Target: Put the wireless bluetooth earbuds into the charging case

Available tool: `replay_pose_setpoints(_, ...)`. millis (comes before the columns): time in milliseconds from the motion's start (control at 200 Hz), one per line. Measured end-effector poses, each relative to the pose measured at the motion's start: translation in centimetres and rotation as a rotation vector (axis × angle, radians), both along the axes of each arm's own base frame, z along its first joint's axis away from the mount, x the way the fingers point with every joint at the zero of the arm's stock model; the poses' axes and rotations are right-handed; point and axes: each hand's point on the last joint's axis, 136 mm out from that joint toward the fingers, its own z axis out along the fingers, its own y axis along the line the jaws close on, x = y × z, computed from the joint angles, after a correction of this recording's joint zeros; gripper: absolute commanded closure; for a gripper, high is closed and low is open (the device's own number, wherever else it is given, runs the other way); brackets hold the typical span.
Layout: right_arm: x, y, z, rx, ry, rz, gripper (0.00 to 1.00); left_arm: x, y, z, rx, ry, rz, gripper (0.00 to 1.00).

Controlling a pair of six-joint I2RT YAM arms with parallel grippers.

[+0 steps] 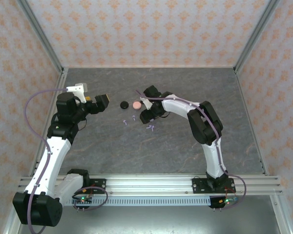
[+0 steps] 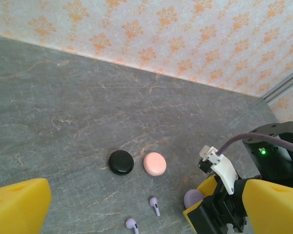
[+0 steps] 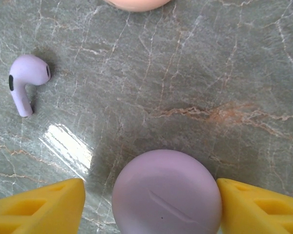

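On the tabletop [image 3: 210, 73] we see the right gripper [image 3: 151, 207] parted around the lilac case [image 3: 166, 192], a lilac earbud [image 3: 24, 80] nearby; the left gripper [image 2: 146, 209] gapes wide.

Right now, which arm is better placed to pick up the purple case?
Right. The right gripper straddles the purple case, fingers either side. The left gripper hangs open farther off, beyond the black case and pink case.

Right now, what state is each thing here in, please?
Left gripper: open, empty.
Lilac case: closed, on the table.
Right gripper: open, straddling that case.
Black case: closed, on the table.
Pink case: closed, on the table.
Lilac earbuds: loose on the table, outside any case.
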Motion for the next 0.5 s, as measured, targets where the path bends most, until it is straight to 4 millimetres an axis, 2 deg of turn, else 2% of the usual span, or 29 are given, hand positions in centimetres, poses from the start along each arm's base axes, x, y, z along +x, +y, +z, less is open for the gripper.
replay_pose_setpoints(285,-0.5,-0.8,0.0,-0.095,-0.025,0.040,0.28,0.0,0.0,0.0,0.000,0.000,0.000,0.00)
replay_pose_setpoints(500,1.2,-0.2,2.4,-0.110,-0.099,0.083,0.26,0.0,0.0,0.0,0.000,0.000,0.000,0.00)
